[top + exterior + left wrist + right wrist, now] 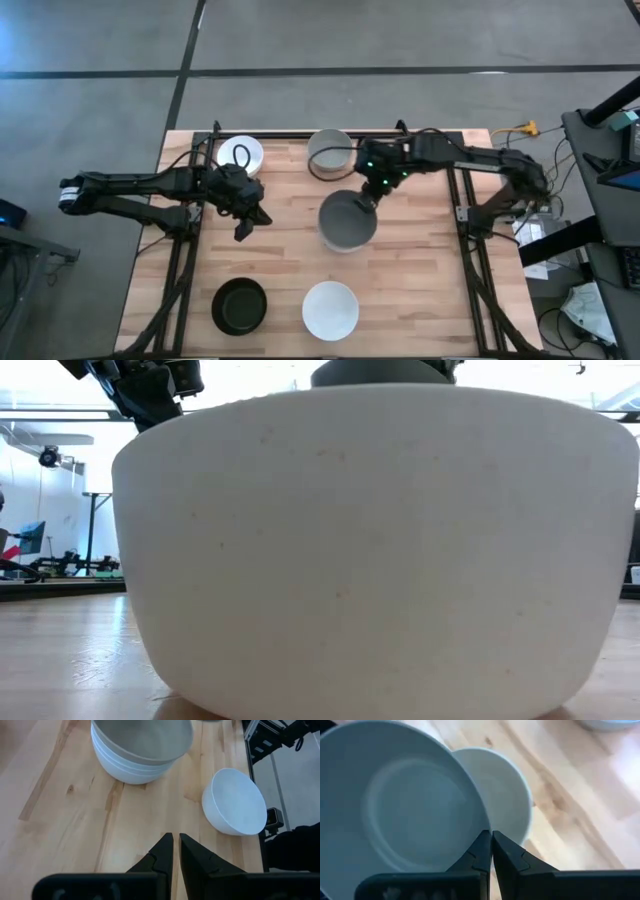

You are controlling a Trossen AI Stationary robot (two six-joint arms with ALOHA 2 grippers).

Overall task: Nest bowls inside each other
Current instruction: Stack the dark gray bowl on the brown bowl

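My right gripper (362,200) is shut on a grey bowl (347,220) that stands over a stack of white bowls (131,766) in the middle of the table. My left gripper (246,216) hovers shut and empty to the left of that stack, its fingers (176,842) above bare wood. Resting on their bases are a white bowl (240,153) and a grey bowl (330,150) at the far edge, and a black bowl (240,305) and a white bowl (330,310) at the near edge. The near white bowl (375,550) fills the low view. My right gripper pinches the grey bowl's rim (481,822) on its far side, one finger inside the bowl and one outside. The fingers come slanting down from the far right. The bowl is tilted in the hold, its lower part clear above the stack.
Bare wood lies between the middle stack and the two near bowls, and under my left gripper. Black frame rails (185,270) run along the table's left and right sides. Cables (520,130) and equipment lie beyond the right edge.
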